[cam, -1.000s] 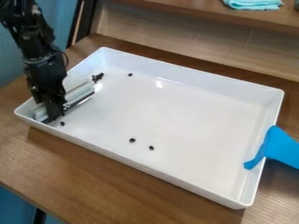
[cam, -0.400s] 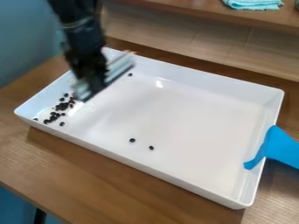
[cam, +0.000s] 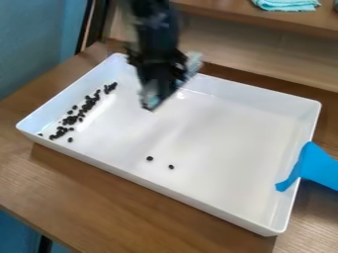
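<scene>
The black gripper (cam: 161,88) hangs over the back left part of a white tray (cam: 211,128), blurred. It carries a pale, silvery bar-like tool (cam: 192,63), held at a slant above the tray floor; whether the fingers are closed on it is hidden by the blur. A line of small black pieces (cam: 71,120) lies along the tray's left side. Two single black pieces, one of them a dark bean-like bit (cam: 149,158), rest near the middle front of the floor.
A blue object (cam: 309,167) hangs over the tray's right wall. The wooden table (cam: 99,190) runs around the tray. Behind it rises a wooden back panel with a shelf (cam: 224,14), where a folded teal cloth (cam: 286,5) lies.
The gripper has lifted and swung right with the tool, from the tray's left side to above its back part. The line of black pieces at the left has come into view.
</scene>
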{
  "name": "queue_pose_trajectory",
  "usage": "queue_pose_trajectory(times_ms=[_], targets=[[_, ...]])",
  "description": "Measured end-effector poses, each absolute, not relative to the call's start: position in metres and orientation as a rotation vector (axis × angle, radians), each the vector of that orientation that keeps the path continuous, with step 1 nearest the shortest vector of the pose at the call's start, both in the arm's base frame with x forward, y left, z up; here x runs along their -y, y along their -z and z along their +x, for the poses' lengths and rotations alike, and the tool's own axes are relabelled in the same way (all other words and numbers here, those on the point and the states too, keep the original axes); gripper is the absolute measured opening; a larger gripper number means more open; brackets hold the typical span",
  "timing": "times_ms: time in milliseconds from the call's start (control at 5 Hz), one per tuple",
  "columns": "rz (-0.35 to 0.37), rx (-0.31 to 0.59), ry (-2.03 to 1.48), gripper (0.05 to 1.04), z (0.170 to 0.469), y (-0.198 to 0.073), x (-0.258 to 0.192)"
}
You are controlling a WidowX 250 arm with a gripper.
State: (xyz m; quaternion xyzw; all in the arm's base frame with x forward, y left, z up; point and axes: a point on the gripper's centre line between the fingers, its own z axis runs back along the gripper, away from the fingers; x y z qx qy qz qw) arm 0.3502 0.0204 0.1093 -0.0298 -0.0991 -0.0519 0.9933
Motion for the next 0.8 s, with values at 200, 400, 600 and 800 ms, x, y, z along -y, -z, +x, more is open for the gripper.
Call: queue_pose_trajectory(times_ms=[200,400,600,800], targets=[[-0.061,0.185,0.092,0.389,0.362,-0.103,0.013],[-0.055,0.165,0.061,0.389,0.37,-0.09,0.031],[-0.045,0.138,0.087,0.389,0.371,-0.074,0.052],[-0.04,0.132,0.086,0.389,0.373,-0.06,0.058]])
